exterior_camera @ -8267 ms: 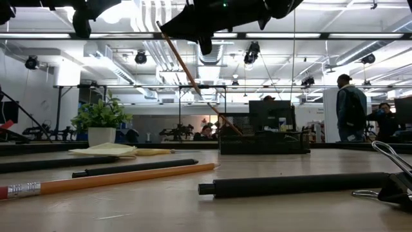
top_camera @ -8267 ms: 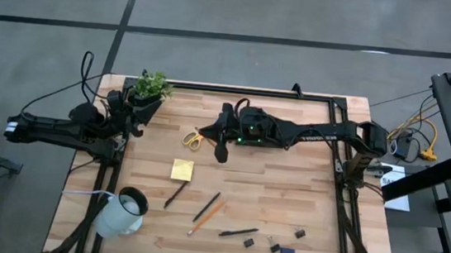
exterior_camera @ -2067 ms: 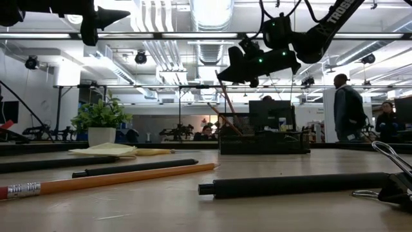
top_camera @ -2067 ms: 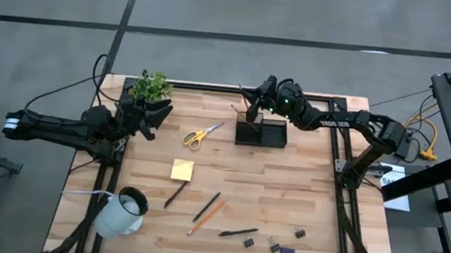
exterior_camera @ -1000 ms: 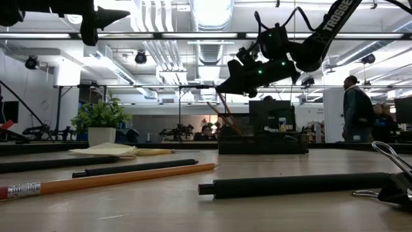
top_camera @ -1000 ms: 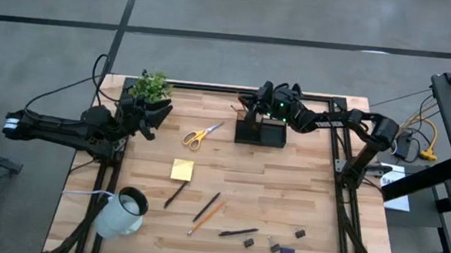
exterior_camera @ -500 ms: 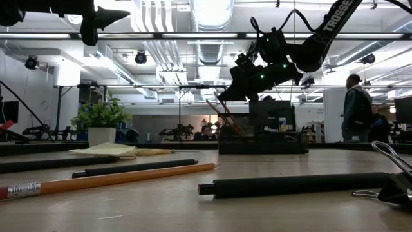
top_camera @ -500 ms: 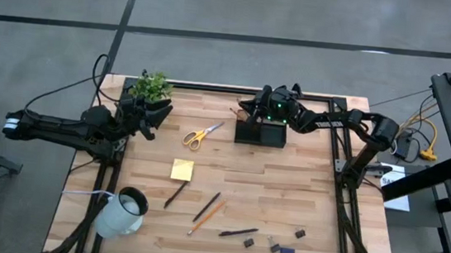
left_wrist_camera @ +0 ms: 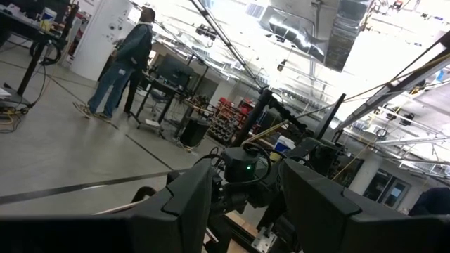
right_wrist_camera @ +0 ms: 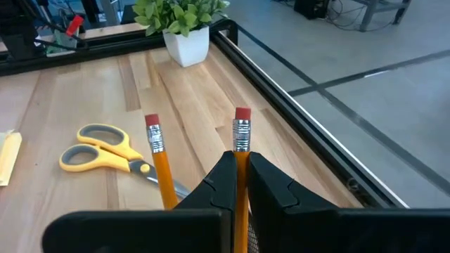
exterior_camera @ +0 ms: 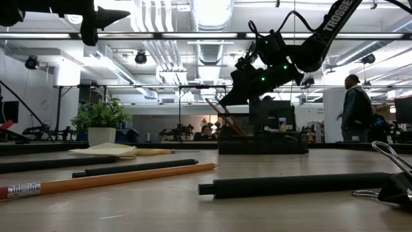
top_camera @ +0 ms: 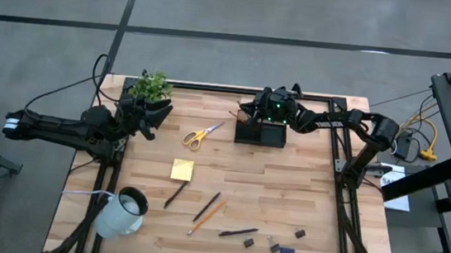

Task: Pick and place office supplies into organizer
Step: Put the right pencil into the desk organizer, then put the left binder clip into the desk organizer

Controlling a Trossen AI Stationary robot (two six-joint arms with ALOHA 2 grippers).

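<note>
The black organizer (top_camera: pixel 261 133) stands near the table's far edge. My right gripper (top_camera: pixel 249 113) hovers over its left end, shut on an orange pencil (right_wrist_camera: pixel 241 140). A second pencil (right_wrist_camera: pixel 159 161) leans in the organizer beside it. In the low view both pencils (exterior_camera: pixel 225 119) slant up out of the organizer (exterior_camera: pixel 264 143). Yellow-handled scissors (top_camera: pixel 201 133), the sticky-note pad (top_camera: pixel 181 170), one pencil (top_camera: pixel 207 211), pens (top_camera: pixel 238 232) and small dark bits (top_camera: pixel 273 247) lie flat on the table. My left gripper (left_wrist_camera: pixel 246 211) is open, beside the plant (top_camera: pixel 151 86). My right gripper pinches the orange pencil between its two fingers on the shaft just below the metal band (right_wrist_camera: pixel 241 158). The eraser end sticks out past the fingertips, along the fingers. The gripper slants down from the table's right. The pencil is tilted; the fingers hide its lower end.
A white mug (top_camera: pixel 122 210) lies at the near left. A binder clip (top_camera: pixel 300 232) sits near the dark bits at the near right. The potted plant (right_wrist_camera: pixel 184 24) stands at the far left corner. People move in the room beyond the table.
My right gripper has come down toward the organizer's left end and tipped more steeply, staying shut on the pencil. The pencil has sunk lower with it and leans next to the other pencil.
</note>
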